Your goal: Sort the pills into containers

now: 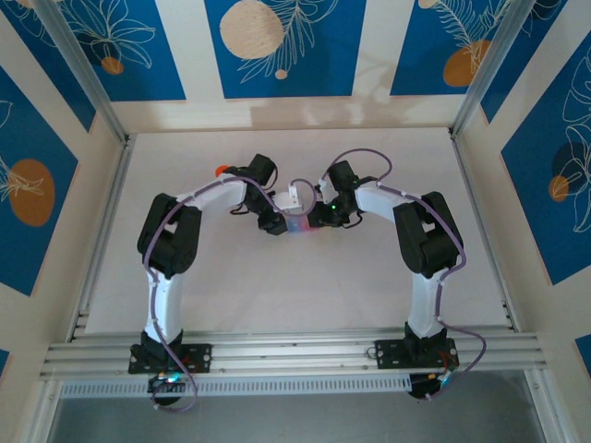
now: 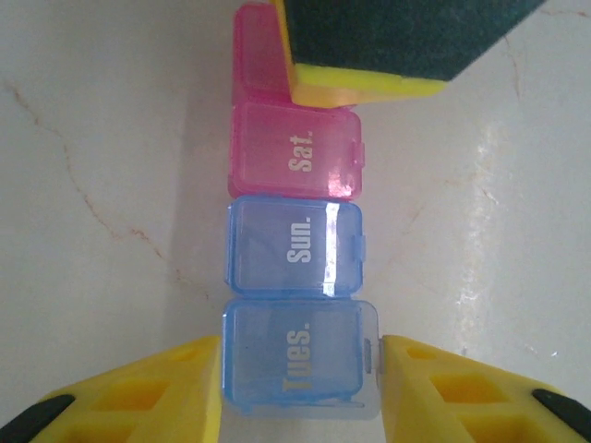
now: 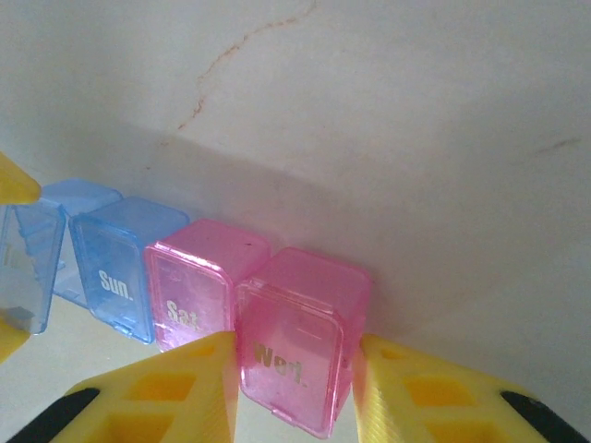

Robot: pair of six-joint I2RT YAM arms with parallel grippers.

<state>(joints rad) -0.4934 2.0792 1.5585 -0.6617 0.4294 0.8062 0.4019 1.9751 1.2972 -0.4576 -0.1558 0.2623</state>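
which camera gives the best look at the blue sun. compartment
Left wrist view: it looks straight down on the Sun. compartment, label readable. The right wrist view shows it at a slant; in the top external view the pill box is a tiny blur.

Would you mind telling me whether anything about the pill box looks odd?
Yes: the pill-box strip reads Tues., Sun., Sat., Wed. along its row, so the days are out of calendar order.

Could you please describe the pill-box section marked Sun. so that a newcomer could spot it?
On the white table, between the two arms, lies a pill-box strip. The Sun. section sits beside the Tues. section gripped by the left hand. It is the blue one touching the pink Sat. section.
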